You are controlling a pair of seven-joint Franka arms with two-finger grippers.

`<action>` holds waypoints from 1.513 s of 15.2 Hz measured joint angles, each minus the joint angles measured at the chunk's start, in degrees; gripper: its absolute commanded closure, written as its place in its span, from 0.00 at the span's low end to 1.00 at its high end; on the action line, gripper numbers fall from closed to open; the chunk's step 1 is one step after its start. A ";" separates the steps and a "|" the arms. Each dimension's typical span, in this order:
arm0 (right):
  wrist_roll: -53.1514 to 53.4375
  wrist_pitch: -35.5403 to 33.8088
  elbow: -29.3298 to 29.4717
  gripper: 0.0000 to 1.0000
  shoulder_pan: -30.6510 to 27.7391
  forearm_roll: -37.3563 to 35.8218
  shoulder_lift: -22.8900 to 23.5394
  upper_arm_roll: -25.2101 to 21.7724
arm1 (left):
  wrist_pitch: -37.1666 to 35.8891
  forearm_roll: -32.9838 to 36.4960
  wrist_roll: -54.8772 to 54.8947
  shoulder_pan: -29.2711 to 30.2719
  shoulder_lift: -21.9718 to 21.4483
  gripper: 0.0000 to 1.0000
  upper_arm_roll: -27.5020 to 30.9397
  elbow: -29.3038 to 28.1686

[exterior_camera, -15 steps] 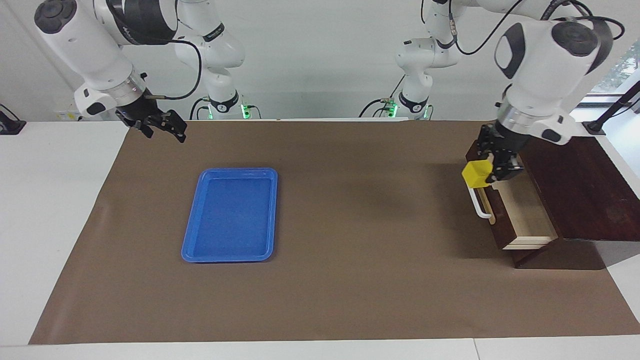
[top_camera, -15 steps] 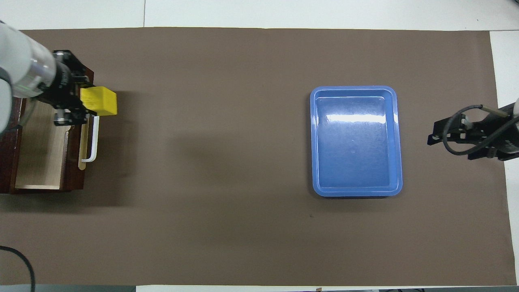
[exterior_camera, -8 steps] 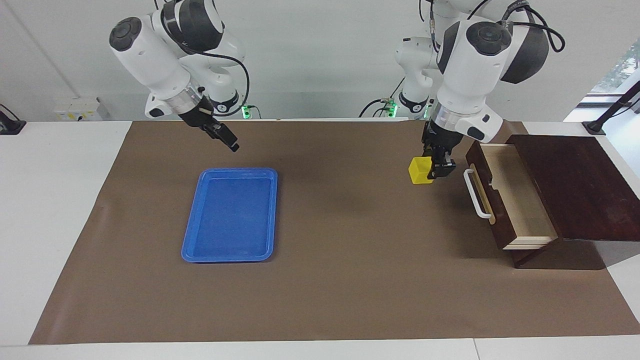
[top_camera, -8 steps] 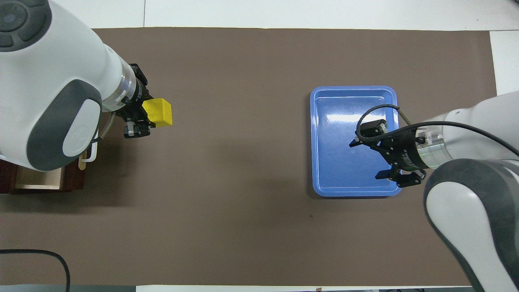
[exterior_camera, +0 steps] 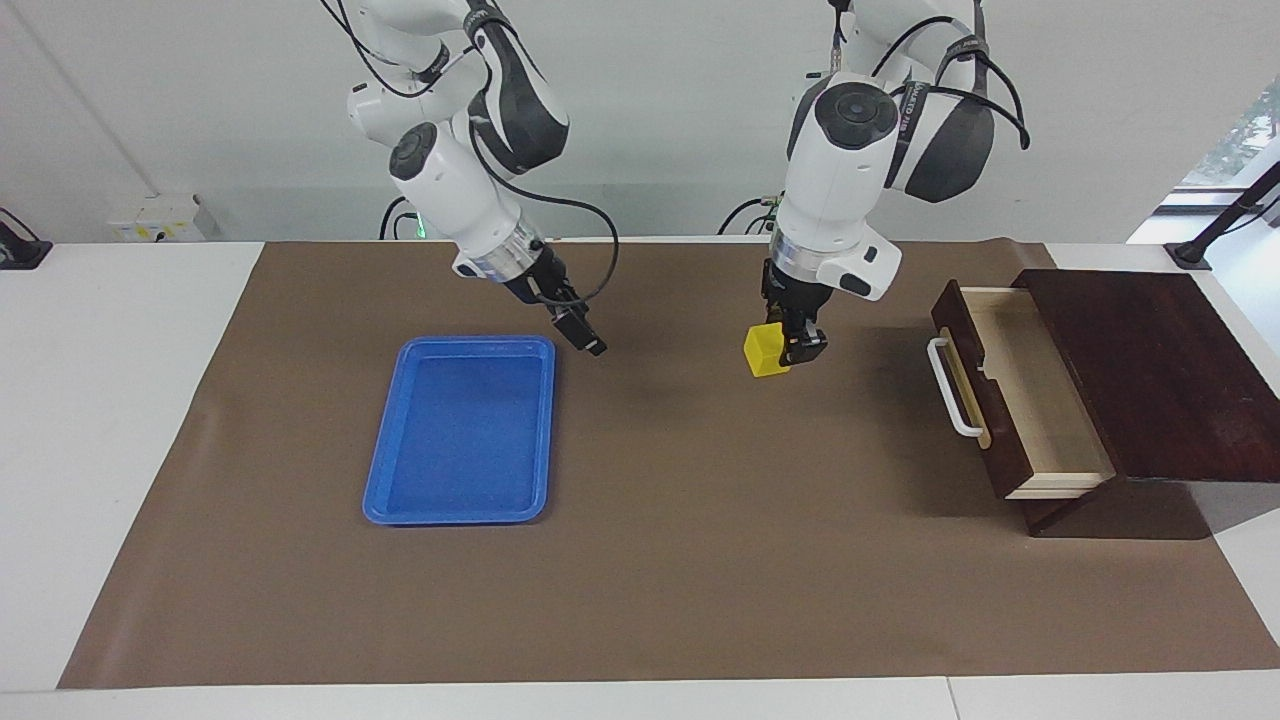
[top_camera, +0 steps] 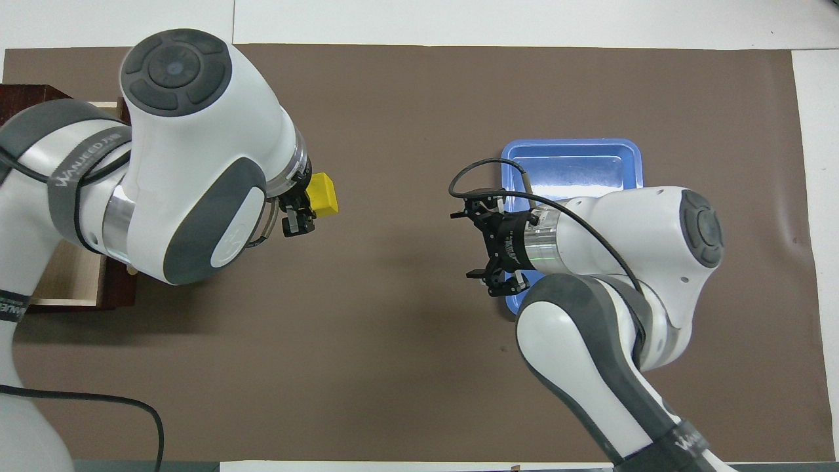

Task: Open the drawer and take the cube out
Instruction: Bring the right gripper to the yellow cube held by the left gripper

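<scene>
My left gripper is shut on the small yellow cube and holds it above the brown mat, between the drawer and the blue tray. The cube also shows in the overhead view, at the left gripper's tip. The dark brown drawer stands pulled out of its dark wooden box; its pale inside is bare and its white handle faces the mat's middle. In the overhead view the left arm covers most of the drawer. My right gripper is open and empty, over the mat beside the tray; it also shows in the overhead view.
The blue plastic tray lies empty on the mat toward the right arm's end; in the overhead view the right arm hides part of the tray. The brown mat covers most of the white table.
My left gripper has carried the cube from the drawer toward the mat's middle. My right gripper has swung in from the table's end, across the tray, toward the middle.
</scene>
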 measured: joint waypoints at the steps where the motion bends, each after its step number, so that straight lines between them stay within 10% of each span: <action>1: -0.01 0.86 0.03 0.01 0.79 2.69 0.99 0.00 | 0.57 0.00 -0.61 -0.41 0.29 1.00 0.01 -0.38; 7: -0.76 -4.51 5.66 0.01 1.20 7.39 5.25 -0.20 | 1.72 -0.04 -1.41 -1.45 0.70 1.00 0.00 -1.47; 17: 8.53 -8.01 31.98 0.01 2.29 7.56 24.59 -0.12 | 2.42 -0.04 -1.68 -2.07 0.70 1.00 0.03 -1.69; 23: 9.74 -8.79 33.56 0.01 5.58 7.56 26.19 -0.11 | 2.92 -0.04 -1.68 -2.07 0.70 1.00 0.03 -2.14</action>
